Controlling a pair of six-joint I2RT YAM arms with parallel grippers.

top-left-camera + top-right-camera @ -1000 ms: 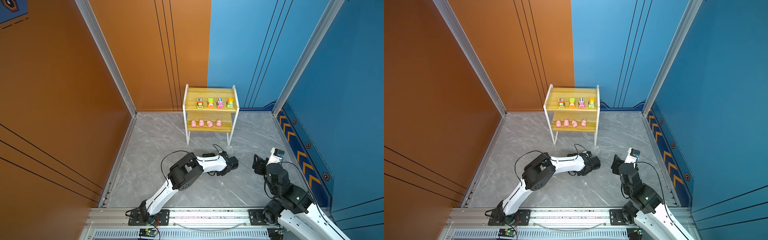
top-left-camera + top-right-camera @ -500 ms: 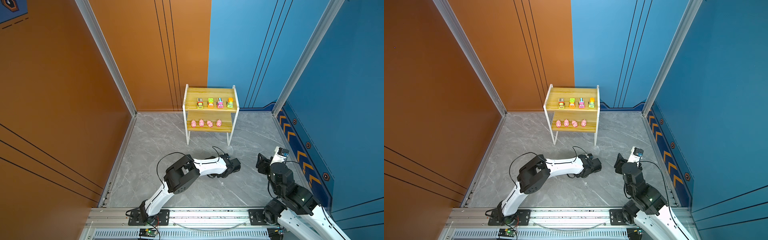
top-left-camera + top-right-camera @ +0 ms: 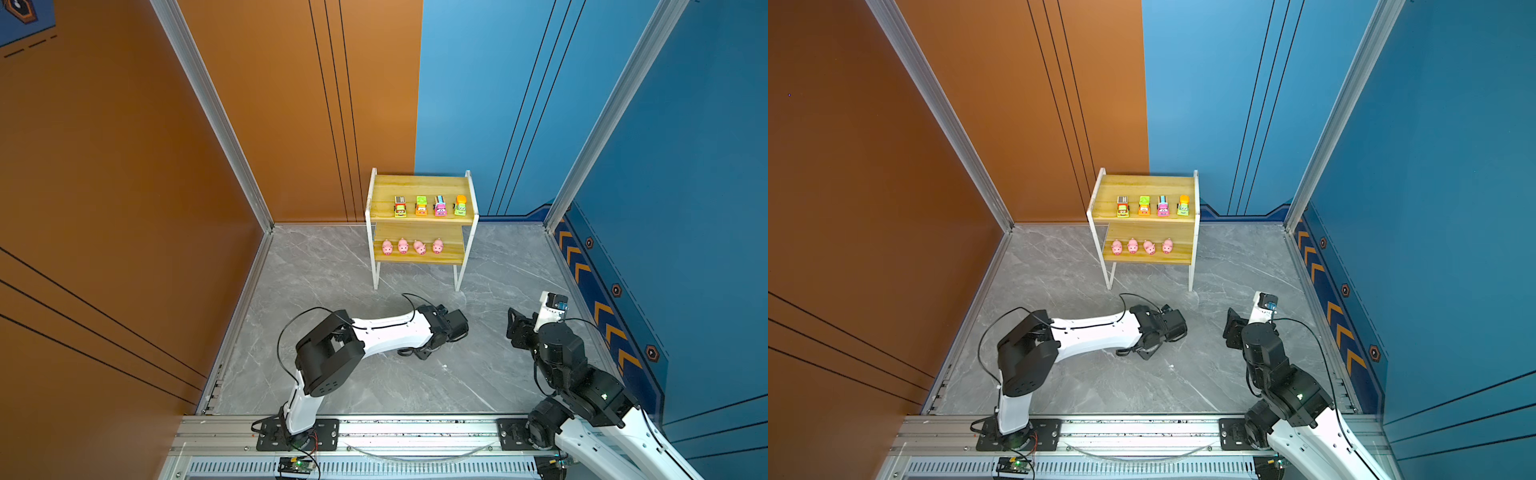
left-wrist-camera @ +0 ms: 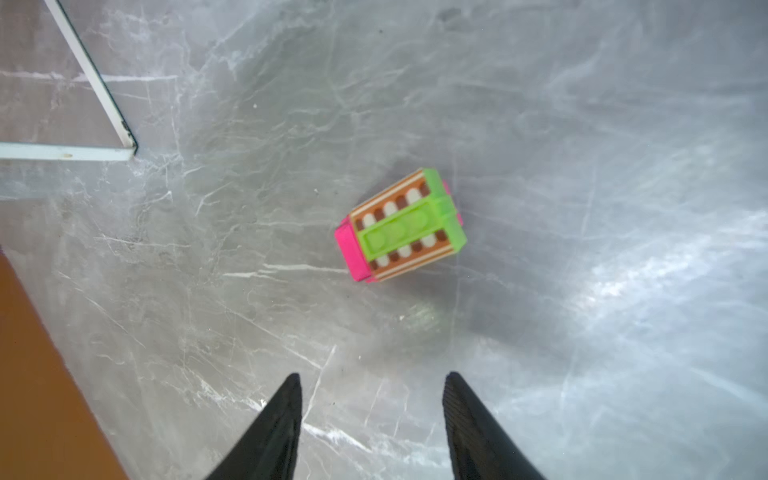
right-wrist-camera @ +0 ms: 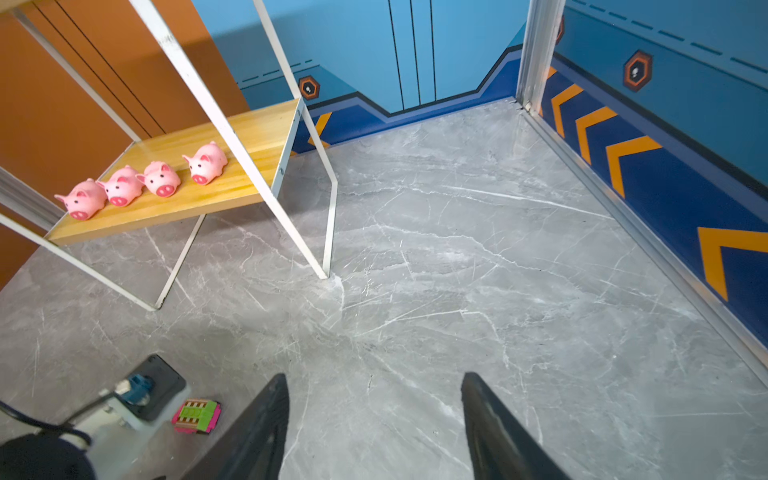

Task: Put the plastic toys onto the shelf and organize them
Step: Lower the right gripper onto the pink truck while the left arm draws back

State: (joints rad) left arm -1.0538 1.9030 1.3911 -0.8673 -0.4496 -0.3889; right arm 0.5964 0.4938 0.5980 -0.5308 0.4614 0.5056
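The shelf (image 3: 419, 185) (image 3: 1142, 185) stands at the back wall in both top views. Several toy cars (image 3: 421, 206) (image 3: 1144, 205) line its upper board, and several pink pigs (image 3: 402, 246) (image 3: 1133, 246) (image 5: 160, 178) its lower board (image 5: 257, 129). One pink car with a green top (image 4: 401, 226) (image 5: 195, 417) lies on the grey floor. My left gripper (image 4: 372, 376) (image 3: 453, 324) hangs open just short of it, with nothing between the fingers. Both top views hide this car under the left wrist. My right gripper (image 5: 375, 376) (image 3: 515, 328) is open and empty over bare floor, right of the car.
A white foot of the shelf (image 4: 95, 83) stands close to the left gripper. An orange wall (image 3: 124, 187) bounds the left side, a half orange, half blue wall (image 3: 685, 166) the back, and a blue wall the right. The arms' mounting rail (image 3: 415, 428) runs along the front edge.
The left jaws have spread wider above the car. The left arm's elbow has swung leftward and its wrist has moved left too. The right arm has shifted slightly.
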